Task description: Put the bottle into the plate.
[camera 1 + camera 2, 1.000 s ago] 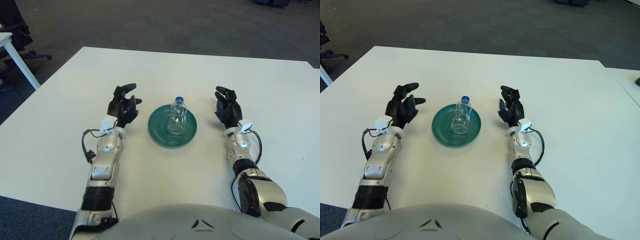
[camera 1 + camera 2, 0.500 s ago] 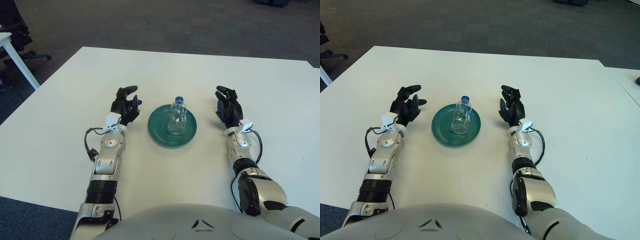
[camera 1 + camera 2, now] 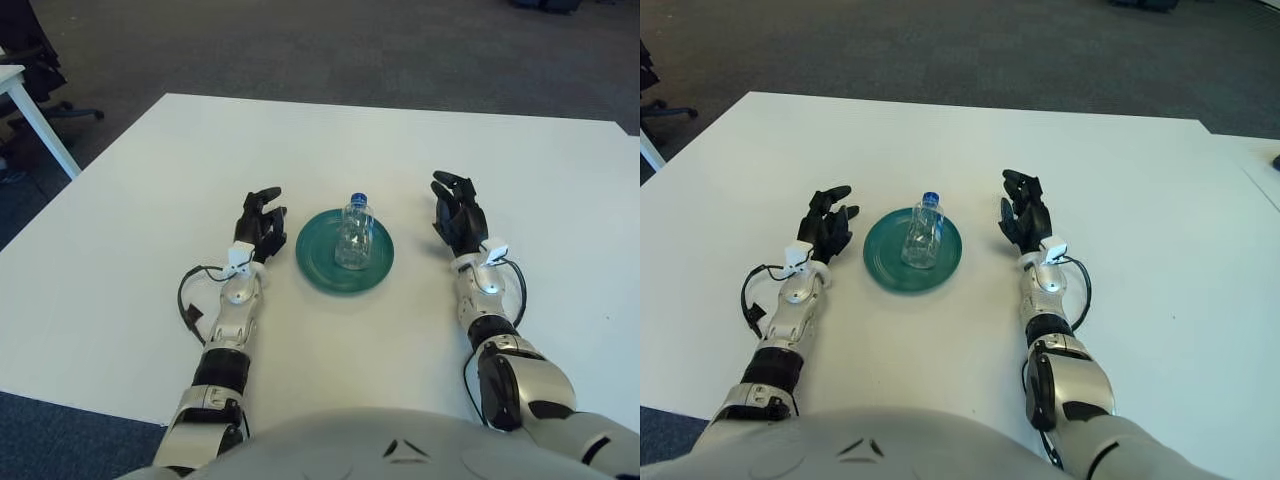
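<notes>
Bottle-and-plate work looks finished as things lie, so start with the widest thing: the white table (image 3: 120, 220), which carries everything and has dark carpet beyond its far edge. Next in size are the robot's two forearms, laid out on either side of the centre. The green plate (image 3: 316, 262) sits between them, round and shallow with a raised rim. Flanking it, the left hand (image 3: 260, 222) is just beside the plate's left rim and the right hand (image 3: 458, 215) stands a little further off to the right, apart from the plate. Both hands have their fingers loosely spread and hold nothing; whether either palm actually touches the tabletop is hard to judge from this angle. Smallest is the bottle (image 3: 353, 232), clear plastic with a blue cap, lying on its side inside the plate, slightly right of its centre.

The risk now lies in the hands being so near. The bottle looks light and nearly empty, so it is probably easy to set rolling. A sideways sweep of the left hand could nudge the plate's rim and jolt the bottle, and on a smooth plate it might roll out. Lifting each hand straight away from the plate would avoid that.
</notes>
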Motion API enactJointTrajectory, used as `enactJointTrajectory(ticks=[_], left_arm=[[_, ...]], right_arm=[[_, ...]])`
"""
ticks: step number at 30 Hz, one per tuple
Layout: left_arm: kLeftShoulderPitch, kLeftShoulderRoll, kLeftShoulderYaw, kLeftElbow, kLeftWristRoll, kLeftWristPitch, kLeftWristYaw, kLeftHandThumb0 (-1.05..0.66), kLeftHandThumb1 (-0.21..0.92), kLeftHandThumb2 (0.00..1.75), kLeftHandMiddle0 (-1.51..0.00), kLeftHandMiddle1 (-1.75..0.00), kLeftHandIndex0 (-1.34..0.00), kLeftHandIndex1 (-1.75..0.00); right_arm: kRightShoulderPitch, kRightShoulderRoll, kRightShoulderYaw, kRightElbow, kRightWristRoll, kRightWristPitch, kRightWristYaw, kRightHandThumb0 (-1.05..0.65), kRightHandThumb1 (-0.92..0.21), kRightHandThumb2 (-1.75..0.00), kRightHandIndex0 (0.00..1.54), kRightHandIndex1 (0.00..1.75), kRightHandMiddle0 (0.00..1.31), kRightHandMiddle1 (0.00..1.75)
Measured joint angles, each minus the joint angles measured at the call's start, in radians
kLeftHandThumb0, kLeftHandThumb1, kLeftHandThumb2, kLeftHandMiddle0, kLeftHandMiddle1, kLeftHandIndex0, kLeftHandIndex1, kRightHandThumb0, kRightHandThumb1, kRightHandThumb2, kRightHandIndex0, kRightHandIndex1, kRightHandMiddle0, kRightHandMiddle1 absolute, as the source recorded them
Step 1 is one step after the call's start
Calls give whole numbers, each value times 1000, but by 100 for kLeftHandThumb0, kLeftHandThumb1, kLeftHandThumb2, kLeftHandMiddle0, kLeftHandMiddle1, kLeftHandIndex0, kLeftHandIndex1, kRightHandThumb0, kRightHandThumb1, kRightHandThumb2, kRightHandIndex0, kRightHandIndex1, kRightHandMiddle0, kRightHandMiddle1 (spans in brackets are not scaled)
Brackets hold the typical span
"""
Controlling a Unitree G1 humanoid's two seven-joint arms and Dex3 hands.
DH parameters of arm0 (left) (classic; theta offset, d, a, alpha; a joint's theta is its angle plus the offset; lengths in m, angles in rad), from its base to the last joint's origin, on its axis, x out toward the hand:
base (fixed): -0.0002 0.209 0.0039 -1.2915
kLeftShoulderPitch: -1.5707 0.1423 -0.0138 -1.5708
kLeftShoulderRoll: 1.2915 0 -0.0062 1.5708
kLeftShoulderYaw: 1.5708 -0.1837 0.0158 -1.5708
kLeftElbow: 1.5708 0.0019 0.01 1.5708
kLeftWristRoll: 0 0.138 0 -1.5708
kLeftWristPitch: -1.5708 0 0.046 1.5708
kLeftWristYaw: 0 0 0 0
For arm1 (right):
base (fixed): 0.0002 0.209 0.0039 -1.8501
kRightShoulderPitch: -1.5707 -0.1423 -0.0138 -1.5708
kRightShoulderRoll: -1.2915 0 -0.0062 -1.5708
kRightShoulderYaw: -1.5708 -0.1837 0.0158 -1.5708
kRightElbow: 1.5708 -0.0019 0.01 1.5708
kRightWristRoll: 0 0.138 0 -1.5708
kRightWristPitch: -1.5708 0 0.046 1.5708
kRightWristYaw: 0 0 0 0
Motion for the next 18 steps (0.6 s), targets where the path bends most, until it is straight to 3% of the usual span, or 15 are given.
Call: enactJointTrajectory(ticks=[18], left_arm=[[-29,-4,1,86,31,-73,18,-64,92,78,-49,-22,-10,-88]], right_arm=[[16,-5,-8,-31,-1,4,-4,-64,-92,-51,36,53,5,100]])
